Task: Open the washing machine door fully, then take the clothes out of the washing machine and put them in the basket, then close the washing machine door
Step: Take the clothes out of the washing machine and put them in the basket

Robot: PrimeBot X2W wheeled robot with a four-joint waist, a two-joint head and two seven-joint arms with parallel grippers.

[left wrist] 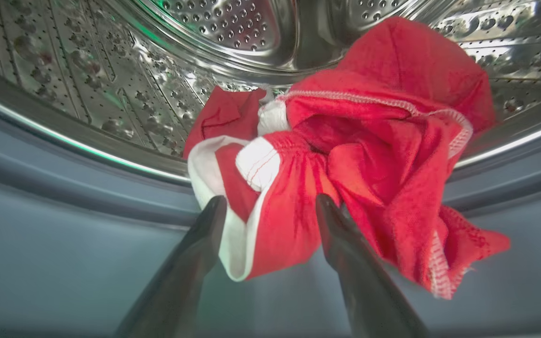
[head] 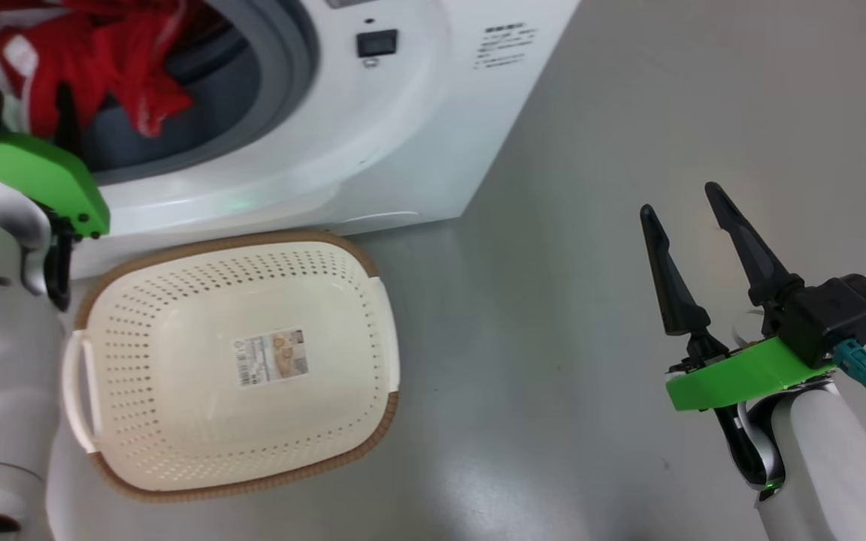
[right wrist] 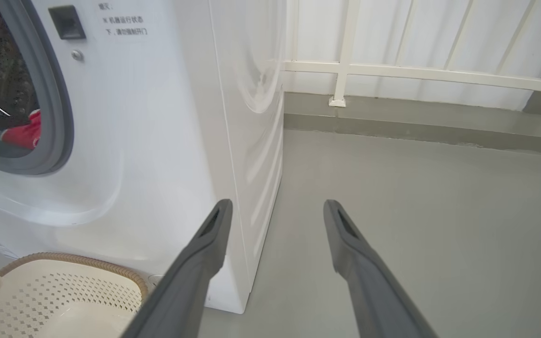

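I have the left gripper point(left wrist: 270, 202) spread wide astride the crumpled bright red, white-trimmed fabric clothes point(left wrist: 383, 141) at the lip of the perforated steel drum point(left wrist: 228, 28), and the right gripper point(head: 679, 199) wide and empty above the grey floor point(head: 553, 338).

left arm reaching forward at upper left, left claw point(left wrist: 270, 199) with fingers spread wide, right claw point(head: 679, 199) held low at right, fingers parted, pointing up, pale forearm point(head: 824, 451) beneath

I see the clothes point(head: 102, 52) cut off at the head view's top edge, and the label point(head: 270, 358) in the basket point(head: 177, 439) too small to read.
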